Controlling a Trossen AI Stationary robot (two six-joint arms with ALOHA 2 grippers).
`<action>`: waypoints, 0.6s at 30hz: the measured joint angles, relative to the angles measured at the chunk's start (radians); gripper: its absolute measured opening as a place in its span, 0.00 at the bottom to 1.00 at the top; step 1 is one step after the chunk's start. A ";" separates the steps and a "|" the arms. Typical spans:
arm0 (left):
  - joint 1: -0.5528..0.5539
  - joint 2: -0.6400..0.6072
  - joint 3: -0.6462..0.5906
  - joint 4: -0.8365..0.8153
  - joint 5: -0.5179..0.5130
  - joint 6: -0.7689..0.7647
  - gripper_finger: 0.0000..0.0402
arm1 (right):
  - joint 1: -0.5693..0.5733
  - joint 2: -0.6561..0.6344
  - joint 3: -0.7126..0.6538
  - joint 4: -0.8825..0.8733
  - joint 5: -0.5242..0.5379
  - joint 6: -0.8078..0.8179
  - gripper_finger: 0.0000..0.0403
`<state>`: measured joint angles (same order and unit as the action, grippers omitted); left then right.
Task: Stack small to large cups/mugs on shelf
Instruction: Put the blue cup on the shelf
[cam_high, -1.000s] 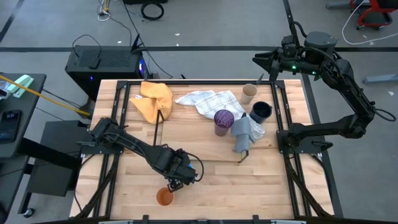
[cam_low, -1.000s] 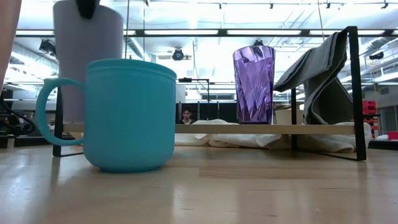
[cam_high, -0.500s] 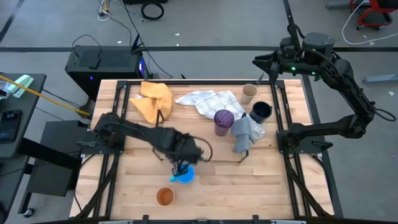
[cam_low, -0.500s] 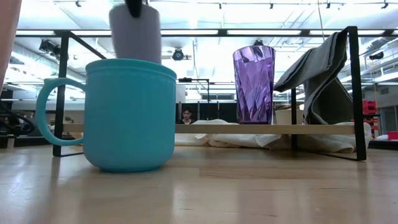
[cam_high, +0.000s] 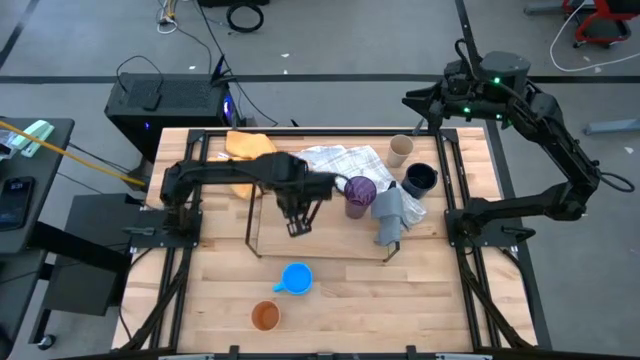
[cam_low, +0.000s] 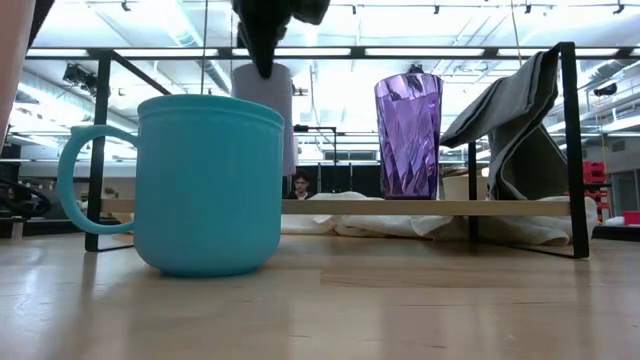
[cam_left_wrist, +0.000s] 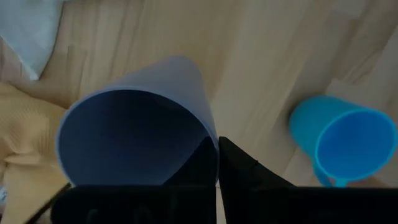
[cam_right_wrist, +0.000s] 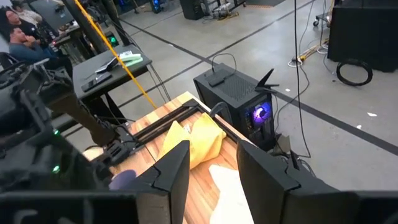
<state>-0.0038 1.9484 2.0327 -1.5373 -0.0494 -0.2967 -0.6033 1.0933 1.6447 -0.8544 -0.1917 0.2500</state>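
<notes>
My left gripper hangs over the left part of the shelf, shut on the pale lavender-blue cup. In the low view this cup shows behind the bright blue mug, which stands on the table near the front. The purple cup stands upright on the shelf board. The orange cup stands by the near edge. The tan cup and the dark navy cup stand at the far right. My right gripper is open, raised beyond the far right corner. My left gripper pinches the lavender-blue cup's rim, one finger inside the cup and the other outside. The fingers come from above, pointing down. The cup hangs below them, mouth up, lifted clear of the shelf board.
A grey cloth is draped over the shelf's right end. A yellow cloth and a white-checked cloth lie behind the shelf. Bare wood shows between the shelf and the near edge.
My left gripper has swung from the near edge by the orange cup toward the far edge and the right, rising a little, to a spot over the shelf. It has carried the lavender-blue cup along, lifted clear. The bright blue mug has stayed in place.
</notes>
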 joint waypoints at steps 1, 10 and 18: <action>0.011 0.000 0.000 0.004 0.008 0.014 0.02 | 0.000 0.004 0.000 -0.002 0.000 -0.004 0.35; 0.060 0.000 0.000 0.108 0.053 0.056 0.02 | 0.000 0.019 0.000 -0.035 0.000 -0.036 0.35; 0.073 0.000 -0.001 0.215 0.054 0.066 0.02 | 0.000 0.017 0.000 -0.035 0.000 -0.033 0.35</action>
<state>0.0689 1.9484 2.0319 -1.3224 0.0044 -0.2306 -0.6035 1.1103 1.6447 -0.8894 -0.1916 0.2170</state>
